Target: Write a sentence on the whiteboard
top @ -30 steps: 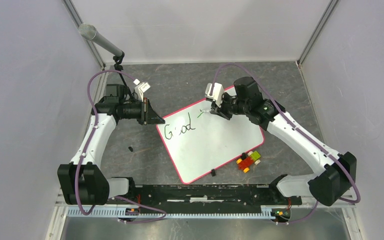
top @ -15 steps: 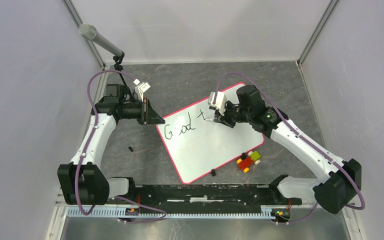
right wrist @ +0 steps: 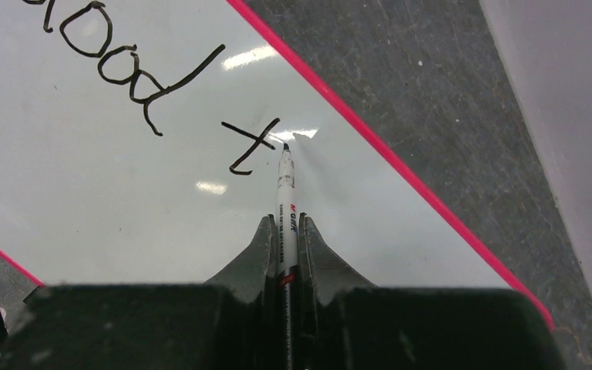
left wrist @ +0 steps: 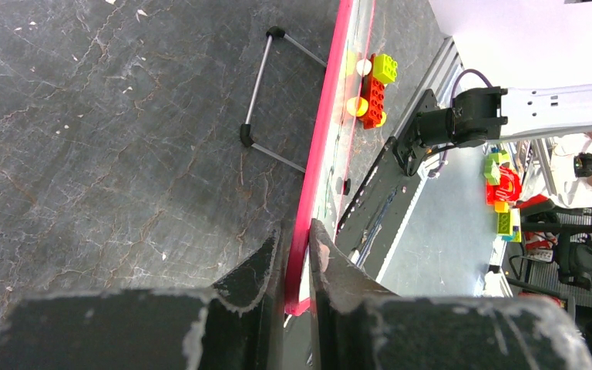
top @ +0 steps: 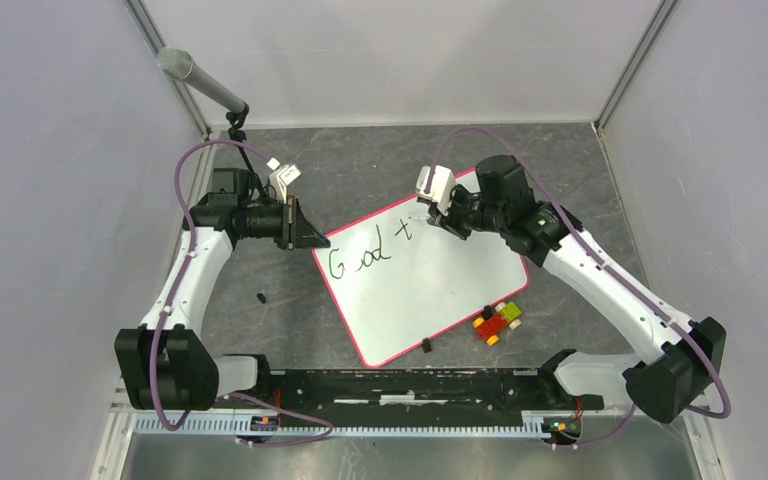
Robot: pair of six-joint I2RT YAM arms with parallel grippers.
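Observation:
The whiteboard (top: 430, 290), white with a red-pink rim, lies tilted on the dark table. The sentence (top: 365, 256) reads "Good t" in black marker near its top left; in the right wrist view the sentence (right wrist: 139, 85) ends just left of the pen tip. My right gripper (top: 428, 218) is shut on a white marker (right wrist: 286, 202), whose tip hovers just over the whiteboard (right wrist: 108, 208) beside the "t". My left gripper (top: 315, 238) is shut on the board's left corner. In the left wrist view that gripper (left wrist: 296, 245) pinches the red rim of the whiteboard (left wrist: 327, 116).
A cluster of red, yellow and green toy bricks (top: 498, 321) lies off the board's right lower edge. A small black cap (top: 426, 346) sits on the board's near edge and another black bit (top: 261, 297) on the table at left. A microphone (top: 200, 80) stands back left.
My right gripper moved the marker down and back up, turning a single dash after "Good" into a finished "t". The left arm and the board stayed still.

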